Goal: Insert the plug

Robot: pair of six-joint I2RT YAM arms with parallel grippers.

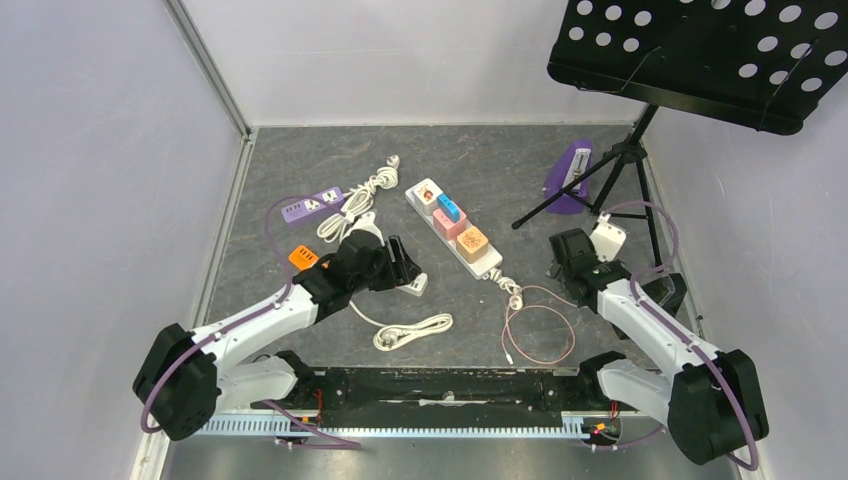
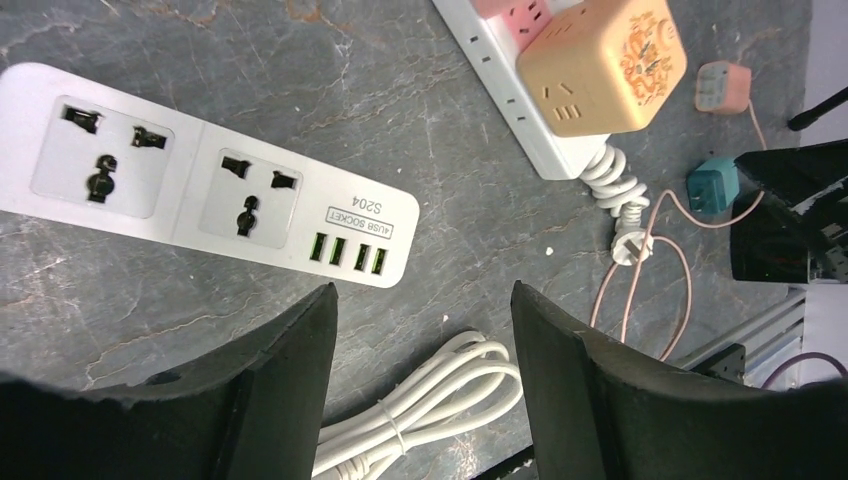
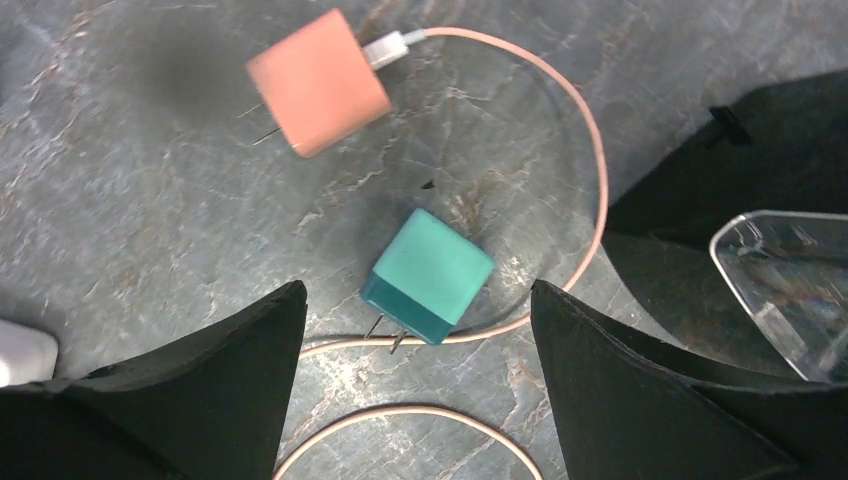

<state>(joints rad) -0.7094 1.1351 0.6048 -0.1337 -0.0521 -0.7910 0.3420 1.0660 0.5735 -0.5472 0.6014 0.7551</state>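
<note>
A teal cube plug (image 3: 432, 272) lies on the grey floor, its two prongs pointing down-left, just ahead of my right gripper (image 3: 418, 292), which is open and empty. A pink charger plug (image 3: 318, 82) with a pink cable (image 3: 590, 150) lies beyond it. My left gripper (image 2: 422, 300) is open and empty over the end of a short white socket strip (image 2: 200, 190) with two sockets and USB ports. A long white power strip (image 1: 455, 228) carries coloured cube adapters. In the top view my left gripper (image 1: 405, 265) is at centre left and my right gripper (image 1: 558, 262) at right.
A bundled white cable (image 2: 440, 390) lies under the left fingers. The long strip's white plug (image 1: 515, 298) rests by a pink cable loop (image 1: 538, 335). A purple power strip (image 1: 312, 205), an orange object (image 1: 303, 258), a purple device (image 1: 570, 175) and a music stand (image 1: 700, 50) stand around.
</note>
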